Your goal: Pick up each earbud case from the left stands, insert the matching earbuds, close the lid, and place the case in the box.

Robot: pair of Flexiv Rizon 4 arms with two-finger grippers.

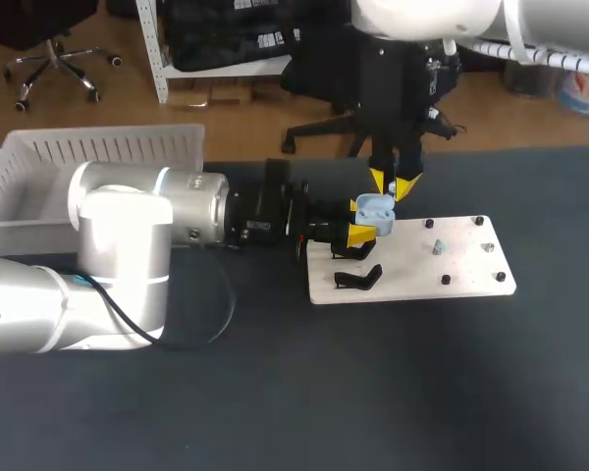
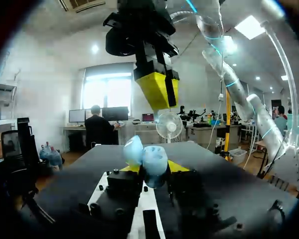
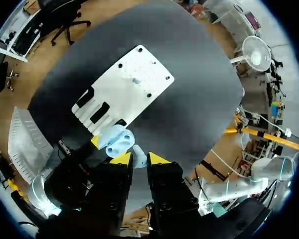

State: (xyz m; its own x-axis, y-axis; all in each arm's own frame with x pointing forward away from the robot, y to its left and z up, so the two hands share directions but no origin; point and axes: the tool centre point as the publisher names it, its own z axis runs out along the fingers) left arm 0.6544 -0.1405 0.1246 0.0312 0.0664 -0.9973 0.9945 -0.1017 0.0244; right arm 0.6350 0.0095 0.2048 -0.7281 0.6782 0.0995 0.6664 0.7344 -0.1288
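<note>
A light blue earbud case (image 1: 376, 208) with its lid open sits between the yellow fingers of my left gripper (image 1: 365, 220), above the white board's (image 1: 471, 280) left part. The left wrist view shows the case (image 2: 147, 160) held in that gripper (image 2: 153, 169) from both sides. My right gripper (image 1: 391, 186) hangs just above and behind the case. In its own wrist view it (image 3: 138, 159) is shut on a small light blue earbud (image 3: 138, 160), close beside the case (image 3: 117, 140). Another light blue earbud (image 1: 439, 246) stands on a peg on the board.
Black stands (image 1: 358, 280) sit on the board's left end, under the left gripper. Small black pegs dot the board's right half. A white slatted box (image 1: 88, 162) stands at the table's back left. My left arm's thick body lies across the table's left middle.
</note>
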